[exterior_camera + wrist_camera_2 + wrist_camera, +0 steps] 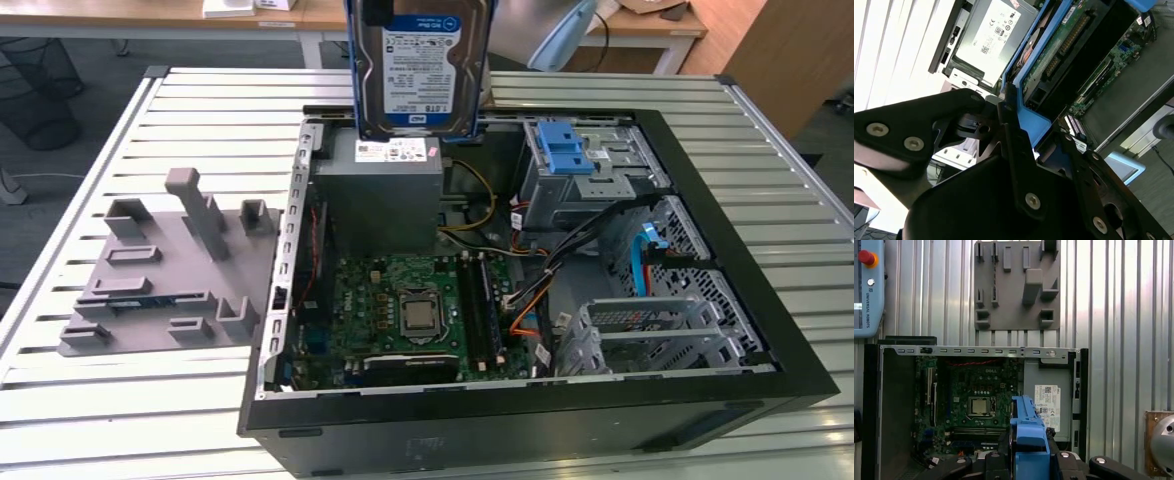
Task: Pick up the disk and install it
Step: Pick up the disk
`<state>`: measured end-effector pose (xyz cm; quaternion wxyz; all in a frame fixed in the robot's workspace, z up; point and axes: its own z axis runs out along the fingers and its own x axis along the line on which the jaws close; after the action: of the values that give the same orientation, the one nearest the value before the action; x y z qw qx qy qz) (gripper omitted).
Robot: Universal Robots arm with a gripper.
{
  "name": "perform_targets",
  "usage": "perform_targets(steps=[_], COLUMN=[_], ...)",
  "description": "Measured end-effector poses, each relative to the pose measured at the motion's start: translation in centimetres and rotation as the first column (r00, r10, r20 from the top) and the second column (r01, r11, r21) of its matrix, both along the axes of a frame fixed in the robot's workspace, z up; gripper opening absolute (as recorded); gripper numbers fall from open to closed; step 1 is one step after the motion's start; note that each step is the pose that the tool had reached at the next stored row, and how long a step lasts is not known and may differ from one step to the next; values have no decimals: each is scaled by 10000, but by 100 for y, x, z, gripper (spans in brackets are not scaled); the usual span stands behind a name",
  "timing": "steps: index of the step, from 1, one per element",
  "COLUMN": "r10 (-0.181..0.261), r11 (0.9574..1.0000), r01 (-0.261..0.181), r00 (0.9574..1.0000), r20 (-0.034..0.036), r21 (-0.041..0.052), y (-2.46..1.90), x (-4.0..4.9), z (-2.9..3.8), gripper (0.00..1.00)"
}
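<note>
The disk (420, 70), a silver drive with a white-and-blue label in a blue carrier bracket, hangs upright over the back edge of the open computer case (721, 250), just above the grey power supply box (387, 195). In the second wrist view my gripper (1019, 135) is shut on the blue bracket, and the disk's green circuit-board side (1054, 55) faces the camera. The first wrist view looks down past the gripper (1029, 462) and the blue carrier (1029, 432) into the case.
A drive cage with a blue latch (567, 150) sits at the case's back, on the exterior view's right. The motherboard (407, 310) covers part of the case floor. A grey fixture plate (160, 270) lies beside the case on the slatted table (134, 420). A pendant (866, 285) lies nearby.
</note>
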<state>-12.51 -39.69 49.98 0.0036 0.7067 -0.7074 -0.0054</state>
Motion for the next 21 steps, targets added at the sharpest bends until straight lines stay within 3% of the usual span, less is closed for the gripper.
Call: perform_targets(steps=[6,13,21], r10=[-1,-2,-3], r11=[10000,10000,10000], r01=[1,2,3], r00=[10000,10000,10000], r20=[1,0,0], r21=[2,1,1], y=[-55,-58,-92], x=[0,0,0], z=[-1,0,0], gripper=[36,36,36])
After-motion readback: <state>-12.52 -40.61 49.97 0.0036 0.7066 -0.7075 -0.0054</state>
